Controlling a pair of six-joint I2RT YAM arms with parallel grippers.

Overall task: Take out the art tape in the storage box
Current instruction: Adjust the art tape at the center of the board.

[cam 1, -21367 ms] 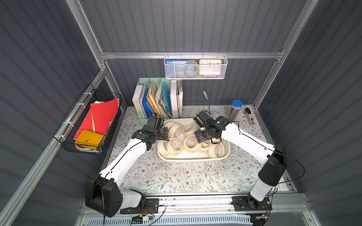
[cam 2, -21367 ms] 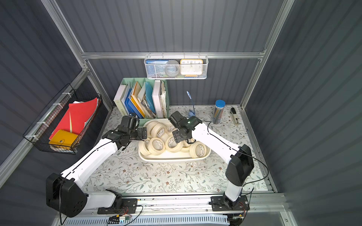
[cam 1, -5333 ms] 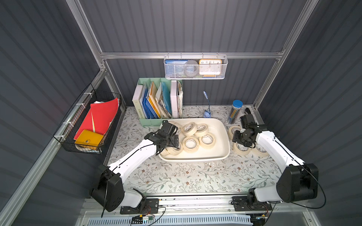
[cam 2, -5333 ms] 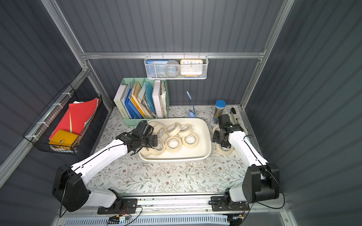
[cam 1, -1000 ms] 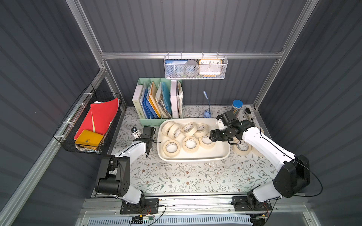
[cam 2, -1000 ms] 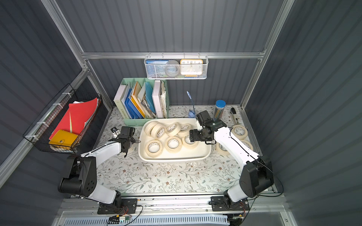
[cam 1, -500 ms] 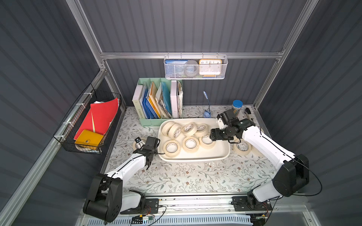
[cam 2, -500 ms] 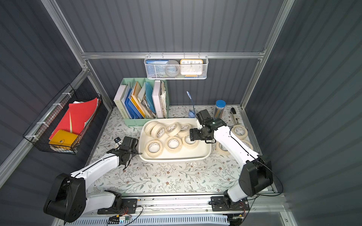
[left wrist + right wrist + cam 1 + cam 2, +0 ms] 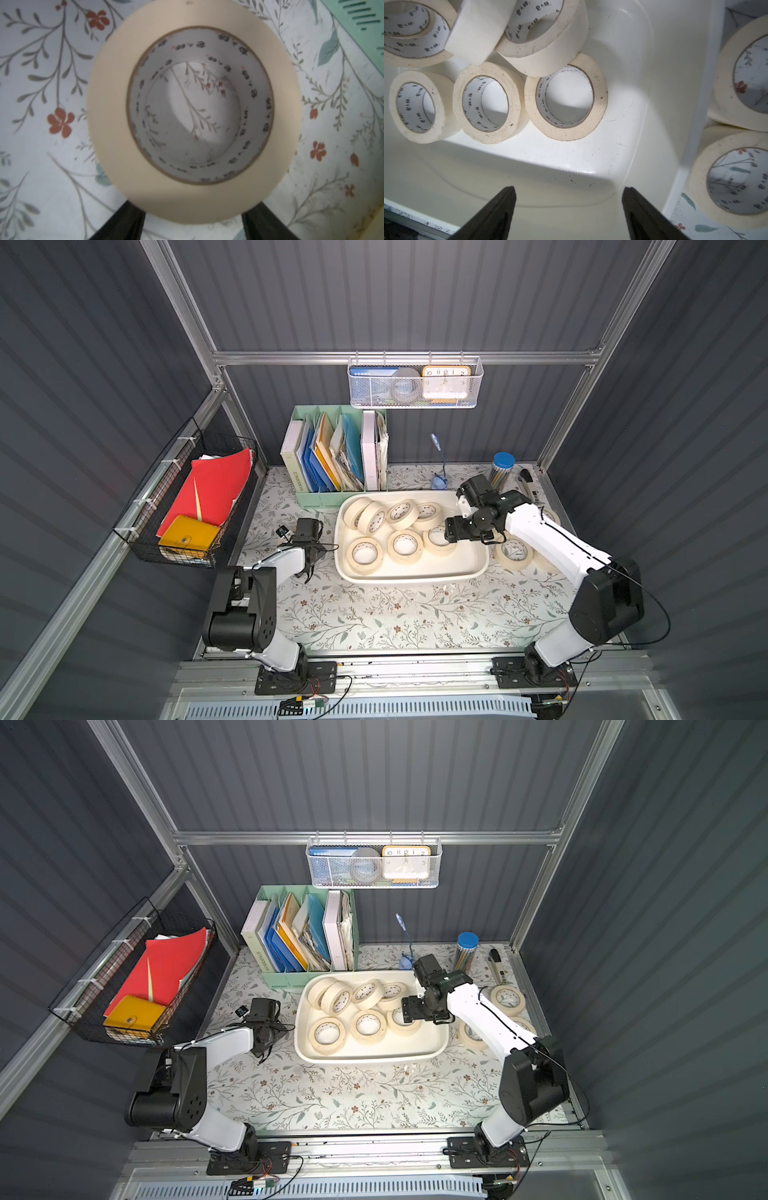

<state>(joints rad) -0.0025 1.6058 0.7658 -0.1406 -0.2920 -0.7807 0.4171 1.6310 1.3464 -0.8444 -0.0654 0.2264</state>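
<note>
In both top views, the off-white storage box (image 9: 411,578) sits mid-worktop (image 9: 395,614). It holds seven rolls of cream art tape (image 9: 405,545), four leaning at the back and three flat in front. The right pincer (image 9: 451,533) hovers over the box's right end, and more art tape (image 9: 507,999) lies on the worktop beyond. The left pincer (image 9: 306,533) points down just left of the box. Left wrist view: one art tape (image 9: 104,104) roll lies flat on the floral worktop, hiding the tips of the parted fingers (image 9: 124,224); whether they pinch it is unclear. Right wrist view: the fingers (image 9: 500,207) are spread wide above bare box floor, holding nothing.
</note>
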